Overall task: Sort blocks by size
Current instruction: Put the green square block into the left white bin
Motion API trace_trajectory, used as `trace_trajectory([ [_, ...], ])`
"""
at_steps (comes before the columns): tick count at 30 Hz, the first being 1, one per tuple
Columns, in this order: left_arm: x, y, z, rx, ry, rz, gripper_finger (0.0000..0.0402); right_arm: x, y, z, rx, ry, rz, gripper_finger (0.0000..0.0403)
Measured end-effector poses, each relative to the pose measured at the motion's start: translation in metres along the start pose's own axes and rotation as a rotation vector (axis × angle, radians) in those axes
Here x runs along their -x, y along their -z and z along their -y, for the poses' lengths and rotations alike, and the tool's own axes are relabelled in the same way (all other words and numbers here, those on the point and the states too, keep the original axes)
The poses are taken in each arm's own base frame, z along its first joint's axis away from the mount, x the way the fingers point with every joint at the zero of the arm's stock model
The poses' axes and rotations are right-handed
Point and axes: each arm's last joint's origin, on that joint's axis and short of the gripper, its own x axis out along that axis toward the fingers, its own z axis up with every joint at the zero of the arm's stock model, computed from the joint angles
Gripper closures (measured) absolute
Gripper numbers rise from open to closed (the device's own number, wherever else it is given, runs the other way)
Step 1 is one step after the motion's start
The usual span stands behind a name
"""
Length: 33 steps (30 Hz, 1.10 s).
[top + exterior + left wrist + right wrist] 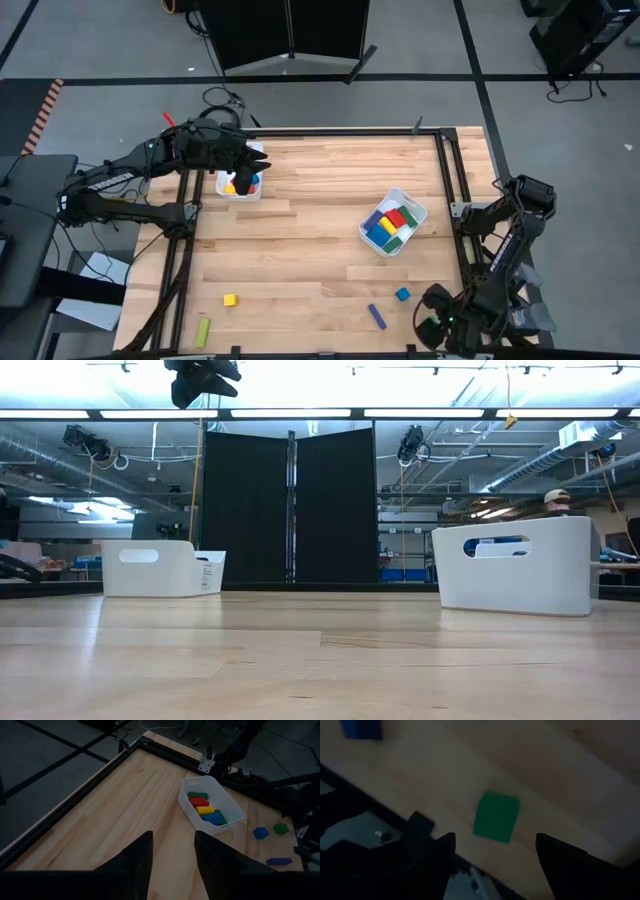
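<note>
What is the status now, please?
Left gripper open, empty, above the far-left bin. Right gripper open, low over a loose green block at the near-right edge. Nothing in the way.

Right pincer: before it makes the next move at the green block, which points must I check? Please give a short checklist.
1. Right pincer open: ok, its fingers stand wide apart.
2. Nothing held in it: ok.
3. Small green block free to take: ok, it lies flat and alone on the wooden table.
4. Fingers on both sides of the block: not ok, the block lies ahead of the tips.
5. Room beside the table's dark frame: cannot tell, it runs near the block.
6. Left pincer out of the way: ok, it hangs empty above the white bin of small cubes across the table.
</note>
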Motion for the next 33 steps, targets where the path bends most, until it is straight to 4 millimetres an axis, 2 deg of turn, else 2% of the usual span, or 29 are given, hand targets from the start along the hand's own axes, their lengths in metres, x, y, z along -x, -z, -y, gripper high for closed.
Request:
trace_trajectory([
  [18,0.000,0.000,0.000,-0.005,-0.012,0.002,0.0249,-0.022,-0.010,0.013,-0.013,-0.003,-0.003,0.0115],
  [33,0.000,0.000,-0.001,-0.005,-0.030,0.006,0.0249,-0.038,-0.016,0.022,-0.022,-0.031,-0.078,0.0120],
])
